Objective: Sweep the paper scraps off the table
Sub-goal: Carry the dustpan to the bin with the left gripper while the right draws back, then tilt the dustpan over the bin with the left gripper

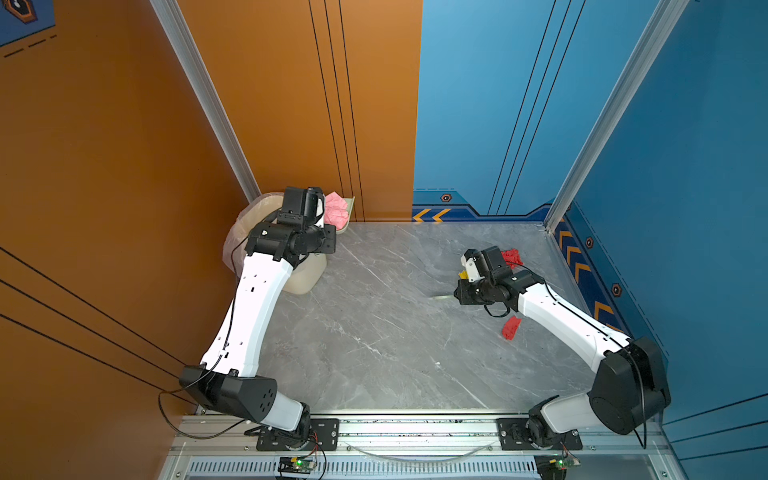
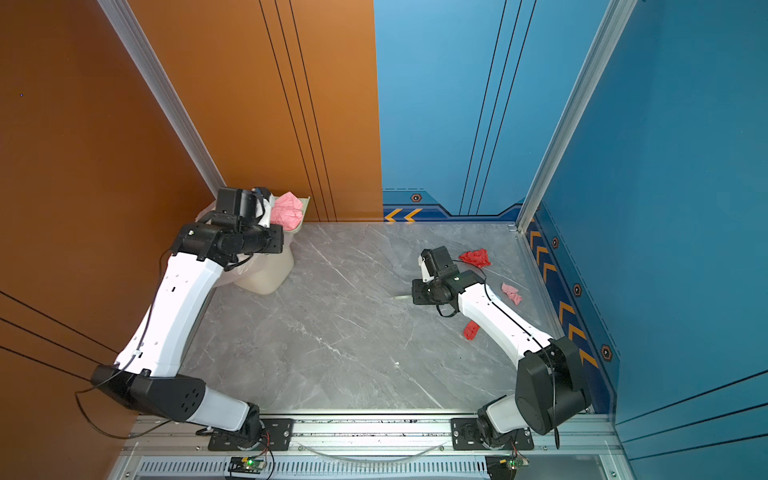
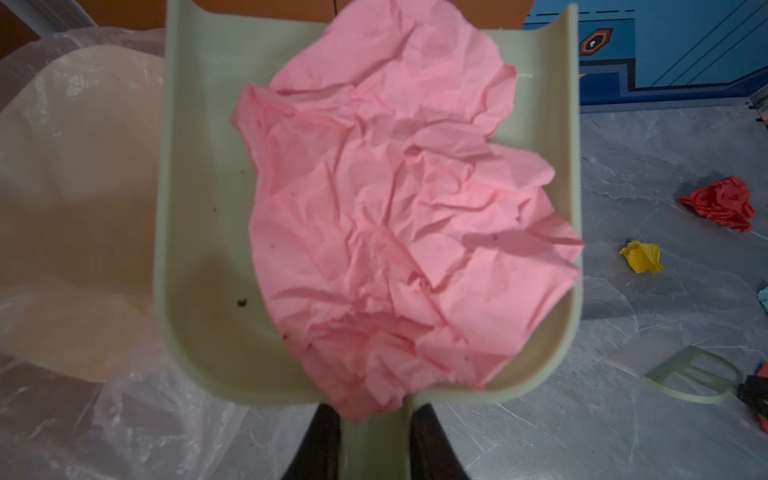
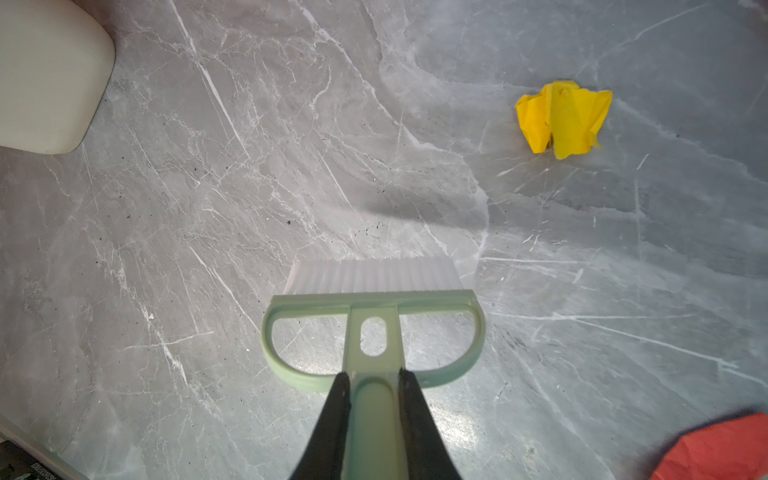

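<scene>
Black left fingers clamp dustpan handle; right fingers clamp brush.

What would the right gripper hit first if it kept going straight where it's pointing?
Probably bare table: the right gripper holds the brush aimed at open marble, the yellow scrap off-line. Depth unclear.

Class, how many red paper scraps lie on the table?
2. The far red scrap lies farther back, beside the wrist of the right arm. The near red scrap shows partly beside its forearm. More may hide under it.
</scene>
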Controlling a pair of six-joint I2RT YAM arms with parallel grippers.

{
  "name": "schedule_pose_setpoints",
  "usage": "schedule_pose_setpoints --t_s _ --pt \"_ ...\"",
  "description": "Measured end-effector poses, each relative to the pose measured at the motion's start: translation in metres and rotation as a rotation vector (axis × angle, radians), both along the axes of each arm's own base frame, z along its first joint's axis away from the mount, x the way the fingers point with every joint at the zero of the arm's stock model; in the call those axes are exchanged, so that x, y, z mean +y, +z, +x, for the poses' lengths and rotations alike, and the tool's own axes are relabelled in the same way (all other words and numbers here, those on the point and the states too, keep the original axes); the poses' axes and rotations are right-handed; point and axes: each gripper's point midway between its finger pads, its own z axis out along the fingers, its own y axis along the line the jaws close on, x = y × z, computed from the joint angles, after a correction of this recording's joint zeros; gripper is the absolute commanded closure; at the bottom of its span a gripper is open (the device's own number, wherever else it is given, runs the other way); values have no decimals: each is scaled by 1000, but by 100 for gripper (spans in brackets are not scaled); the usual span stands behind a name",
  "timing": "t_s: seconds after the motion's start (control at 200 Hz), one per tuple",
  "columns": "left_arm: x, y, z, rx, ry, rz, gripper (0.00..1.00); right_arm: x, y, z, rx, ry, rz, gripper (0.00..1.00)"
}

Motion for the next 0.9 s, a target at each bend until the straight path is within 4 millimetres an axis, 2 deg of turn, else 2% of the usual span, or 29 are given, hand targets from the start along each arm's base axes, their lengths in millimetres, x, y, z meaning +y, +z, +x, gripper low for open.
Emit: schedule_pose_setpoints --t_s 0.25,0.41,0.581,0.901 --pt "58 1 7 24 151 -22 100 -1 0 1 -3 -4 -6 100" --pt "88 -7 7 73 231 -3 100 -1 0 1 -3 -5 -7 100" --pt "106 -14 2 125 273 44 100 -1 0 1 -3 -4 -7 100" --pt "134 -5 -8 158 342 197 100 3 0 -1 -3 7 -6 100"
